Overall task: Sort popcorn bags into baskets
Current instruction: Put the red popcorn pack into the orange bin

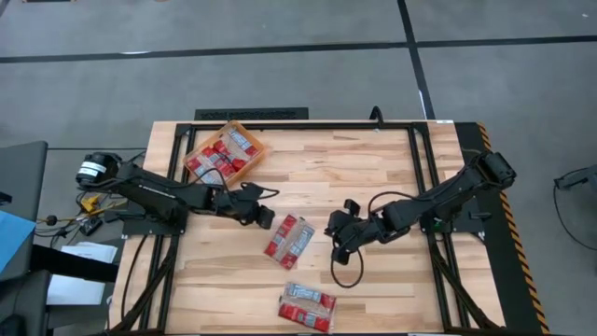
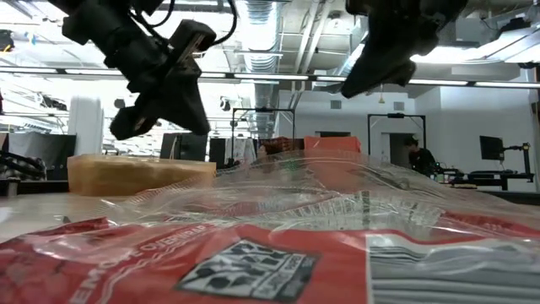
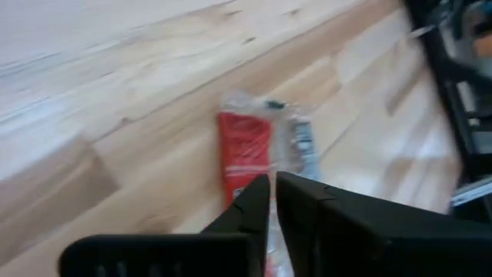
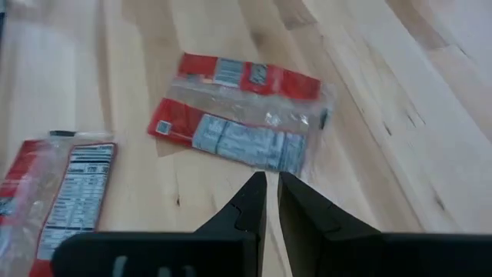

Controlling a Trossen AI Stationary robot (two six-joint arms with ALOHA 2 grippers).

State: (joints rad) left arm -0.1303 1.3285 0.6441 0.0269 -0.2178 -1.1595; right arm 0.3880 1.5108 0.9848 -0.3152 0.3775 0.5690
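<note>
High view: both grippers hang over the wooden table [image 1: 392, 168], each empty, with popcorn bags lying loose ahead of them.

Left gripper [image 1: 266, 217] has its fingers clenched on nothing; one popcorn bag [image 1: 288, 240] lies just past its fingertips, apart from them. Right gripper [image 1: 337, 231] shows fingers nearly together, also grasping nothing, that same bag just beyond them. Another bag [image 1: 307, 307] lies nearer the table's front edge. Behind the left fingers, the orange basket [image 1: 244, 173] already contains several bags.

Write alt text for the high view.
Overhead, two dark arms reach inward over a wooden table: the left gripper and right gripper flank a popcorn bag. Another bag lies near the front edge; an orange basket holds several.
</note>
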